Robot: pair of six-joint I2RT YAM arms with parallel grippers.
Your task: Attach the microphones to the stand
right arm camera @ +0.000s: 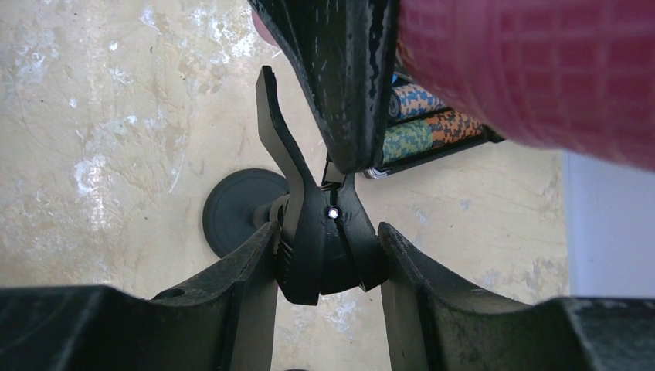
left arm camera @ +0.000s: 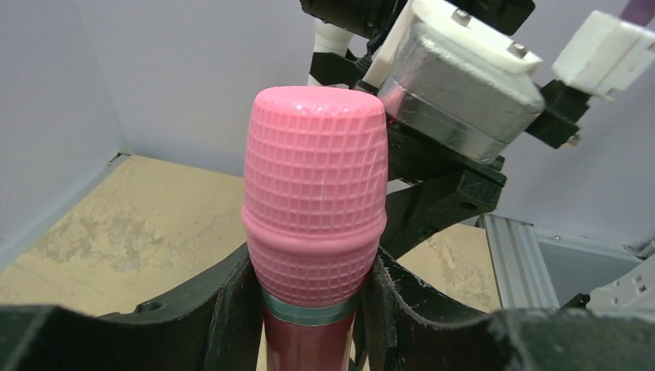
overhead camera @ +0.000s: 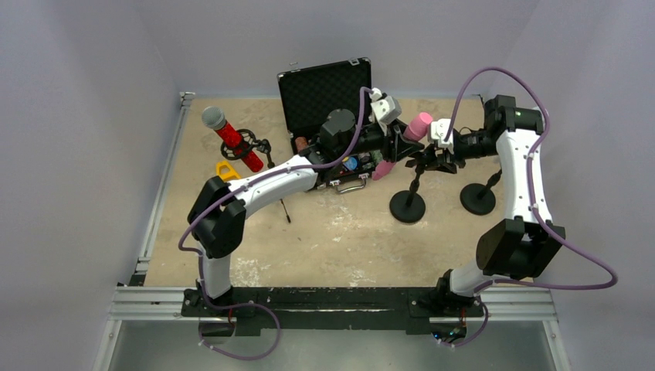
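The pink microphone (left arm camera: pixel 315 193) stands between my left gripper's (left arm camera: pixel 309 309) jaws, which are shut on its neck just below the head. From above, that microphone (overhead camera: pixel 418 126) hangs tilted over the middle stand (overhead camera: pixel 408 207). My right gripper (right arm camera: pixel 328 259) is shut on the handles of the stand's black clip (right arm camera: pixel 320 232), one finger on each side, with the round base (right arm camera: pixel 239 209) below. The clip's front arms are spread. The pink microphone (right arm camera: pixel 541 69) sits close above them, not inside. A glittery red microphone (overhead camera: pixel 230 139) with a silver grille sits in the left stand.
An open black case (overhead camera: pixel 324 89) with foam lining lies at the back, with colourful items (right arm camera: pixel 421 124) inside. A second bare stand (overhead camera: pixel 477 199) stands at the right. A yellow piece (overhead camera: pixel 226 170) lies by the red microphone's stand. Walls close off the left, back and right.
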